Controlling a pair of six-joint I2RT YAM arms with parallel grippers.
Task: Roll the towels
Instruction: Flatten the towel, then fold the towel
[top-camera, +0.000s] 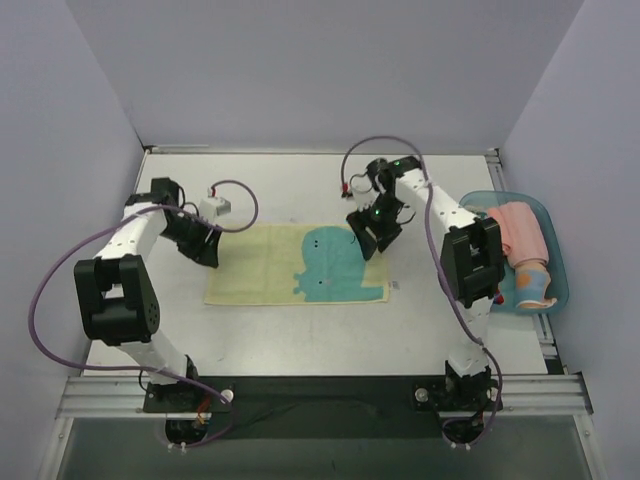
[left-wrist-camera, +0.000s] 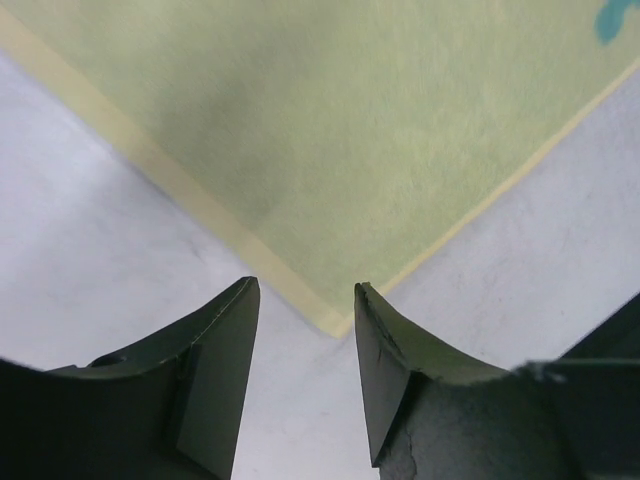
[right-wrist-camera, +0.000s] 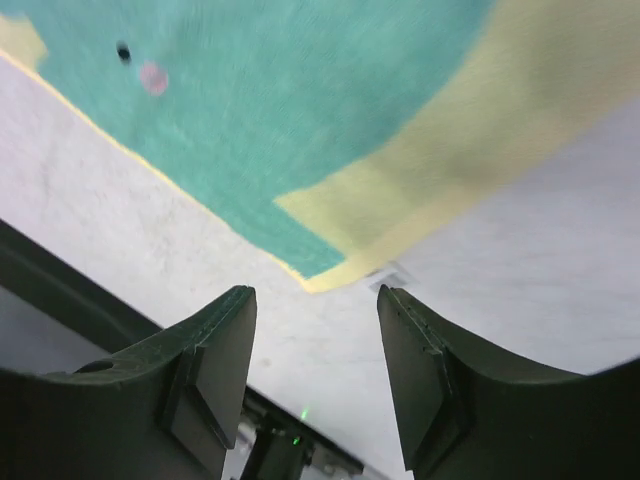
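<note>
The towel, pale yellow with a teal figure, lies spread flat in the middle of the table, one short edge toward each arm. The left gripper hangs at its left edge and the right gripper at its right edge. Both have their fingers apart and hold nothing, and each wrist view frames a towel corner between the open fingers. The likely trouble is a missed pinch. The cloth lies thin against the table, so fingers closing too high would take nothing, and fingers too low would scrape the surface. If only one arm catches its corner, the roll would probably start skewed. The table is white and smooth, so the towel may slide rather than turn over. A teal tray at the right holds a pink towel, seemingly rolled. Plain pale walls close in three sides.
</note>
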